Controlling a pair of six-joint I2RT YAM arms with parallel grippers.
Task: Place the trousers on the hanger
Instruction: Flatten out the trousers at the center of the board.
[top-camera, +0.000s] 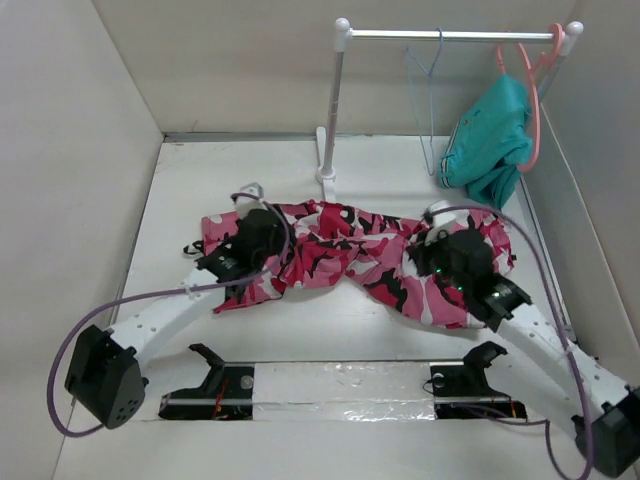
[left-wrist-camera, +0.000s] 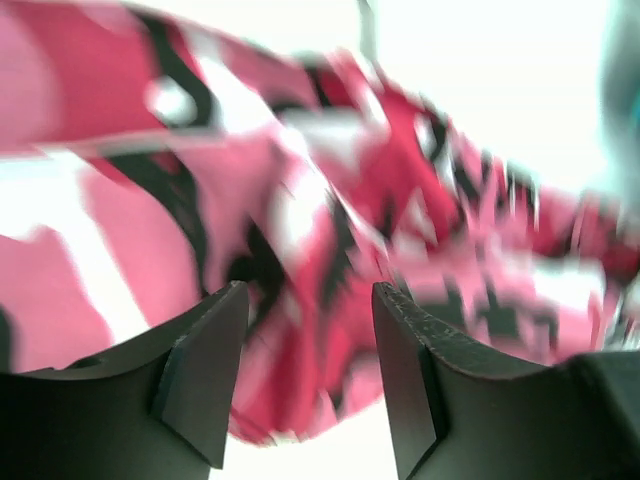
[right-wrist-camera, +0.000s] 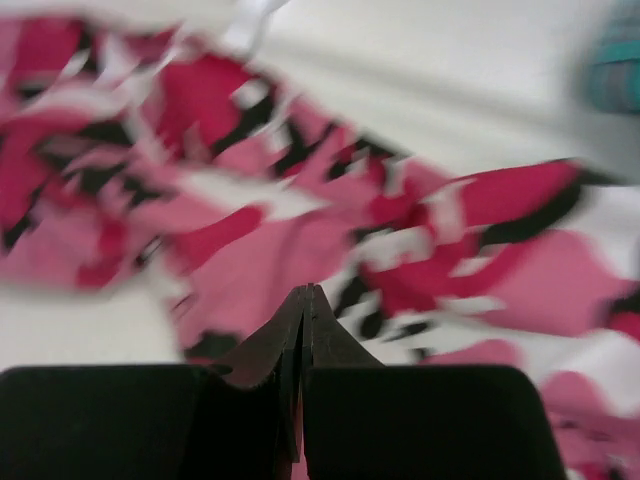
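1. The trousers (top-camera: 350, 255) are seen crumpled across the centre of the frame on the worktop (top-camera: 330, 325). They lie well apart from the hanger (top-camera: 428, 110), which hangs from the rail (top-camera: 450, 34) at upper right.
2. The left tool (left-wrist-camera: 310, 330) is shown spread, with cloth filling the wrist view beyond its tips. Nothing is pinched between them.
3. The right tool (right-wrist-camera: 303, 305) is shown pressed together over the right end of the cloth. No fabric can be made out between its tips, though the view is blurred.
4. The step in hand is judged to be gripping the cloth, and no hold is seen on either side.
5. A firm pinch should be taken at an edge, preferably the waistband or a hem, not at a loose fold in the middle.
6. The two ends are best lifted together so that the legs hang straight and can be drawn through the hanger.
7. The teal garment (top-camera: 490, 135) and the coral hanger (top-camera: 535, 90), at far upper right, should be avoided on the way to the rail.
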